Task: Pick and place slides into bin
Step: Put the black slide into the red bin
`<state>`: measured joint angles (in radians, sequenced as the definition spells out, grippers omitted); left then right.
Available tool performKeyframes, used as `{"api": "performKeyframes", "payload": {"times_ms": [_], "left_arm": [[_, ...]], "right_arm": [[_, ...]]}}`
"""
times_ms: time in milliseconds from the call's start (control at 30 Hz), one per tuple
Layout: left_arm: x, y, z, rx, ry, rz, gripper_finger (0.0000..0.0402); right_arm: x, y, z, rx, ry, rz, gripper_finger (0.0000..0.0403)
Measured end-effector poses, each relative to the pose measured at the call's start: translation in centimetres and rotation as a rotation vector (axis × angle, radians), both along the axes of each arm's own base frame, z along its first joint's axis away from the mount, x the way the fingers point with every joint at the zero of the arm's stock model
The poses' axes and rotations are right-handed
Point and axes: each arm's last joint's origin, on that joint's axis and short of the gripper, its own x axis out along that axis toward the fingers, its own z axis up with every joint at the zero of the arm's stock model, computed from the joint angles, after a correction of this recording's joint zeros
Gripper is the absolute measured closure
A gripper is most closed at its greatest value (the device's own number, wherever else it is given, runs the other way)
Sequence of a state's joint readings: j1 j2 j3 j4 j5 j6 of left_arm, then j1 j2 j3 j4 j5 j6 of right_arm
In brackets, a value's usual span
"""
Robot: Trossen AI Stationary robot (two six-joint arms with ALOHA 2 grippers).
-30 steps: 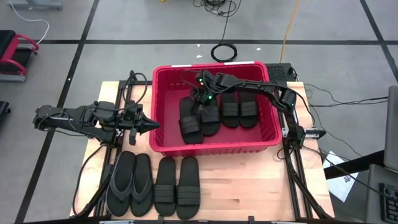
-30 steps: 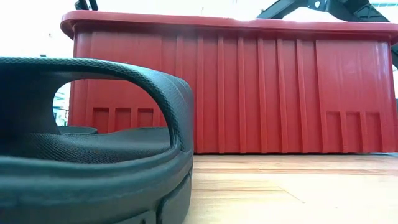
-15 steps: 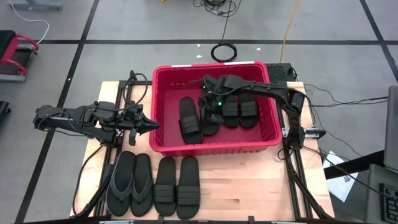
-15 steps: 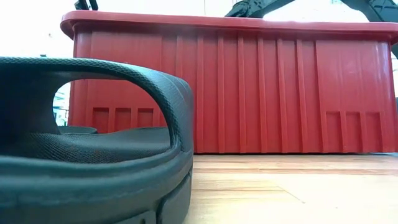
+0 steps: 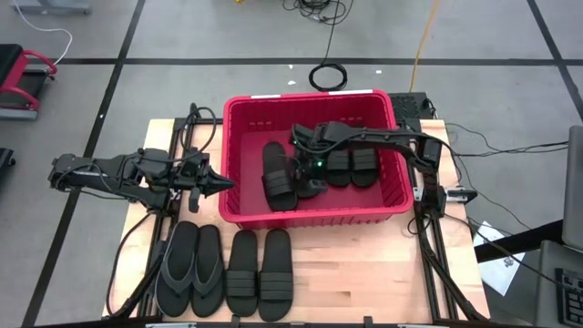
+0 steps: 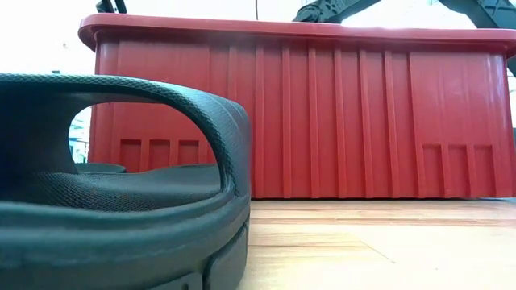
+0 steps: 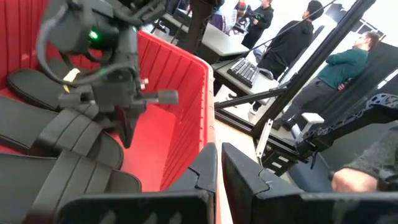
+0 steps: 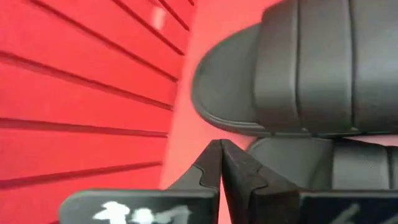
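Observation:
The red bin (image 5: 310, 211) stands mid-table and holds several black slides: one at the left (image 5: 277, 178), two side by side at the right (image 5: 351, 164), and one partly under my right arm (image 5: 312, 189). My right gripper (image 5: 310, 173) hangs inside the bin, pointing down, shut with nothing between its fingers (image 8: 221, 155); the left wrist view shows it (image 7: 128, 134) just beside the strapped slides (image 7: 74, 134). My left gripper (image 5: 219, 184) waits shut outside the bin's left wall (image 7: 186, 93). Two ribbed slides (image 5: 259, 273) and two flip-flops (image 5: 191, 269) lie flat on the near table.
The bin's tall ribbed wall (image 6: 298, 113) fills the low view, with a slide's strap (image 6: 161, 105) close in front of it. Bare wood (image 5: 364, 273) lies right of the near slides. People (image 7: 292, 37) stand beyond the table.
My right gripper has travelled inside the bin from its far part toward the near edge and a little right, ending over the slide beside the left one. The slides on the table have stayed where they were.

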<state>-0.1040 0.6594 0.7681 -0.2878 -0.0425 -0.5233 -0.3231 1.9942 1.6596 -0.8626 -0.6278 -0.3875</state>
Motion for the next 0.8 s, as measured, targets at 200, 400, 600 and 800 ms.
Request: {"api": "performKeyframes", "payload": {"times_ms": [200, 400, 600, 800], "left_arm": [[0.0, 0.0, 0.0, -0.002, 0.0, 0.0, 0.0382], [0.0, 0.0, 0.0, -0.006, 0.0, -0.01, 0.0382], [0.0, -0.1, 0.0, -0.023, 0.003, -0.04, 0.0382], [-0.1, -0.1, -0.1, -0.052, 0.02, -0.036, 0.0382]], "right_arm": [[0.6, 0.9, -1.1, -0.135, -0.005, -0.022, 0.0403], [1.2, 1.3, -1.0, -0.205, -0.026, -0.064, 0.0403], [1.8, 0.9, -2.0, -0.219, -0.024, -0.095, 0.0403], [3.7, 0.4, -2.7, -0.204, -0.143, -0.171, 0.0403]]}}
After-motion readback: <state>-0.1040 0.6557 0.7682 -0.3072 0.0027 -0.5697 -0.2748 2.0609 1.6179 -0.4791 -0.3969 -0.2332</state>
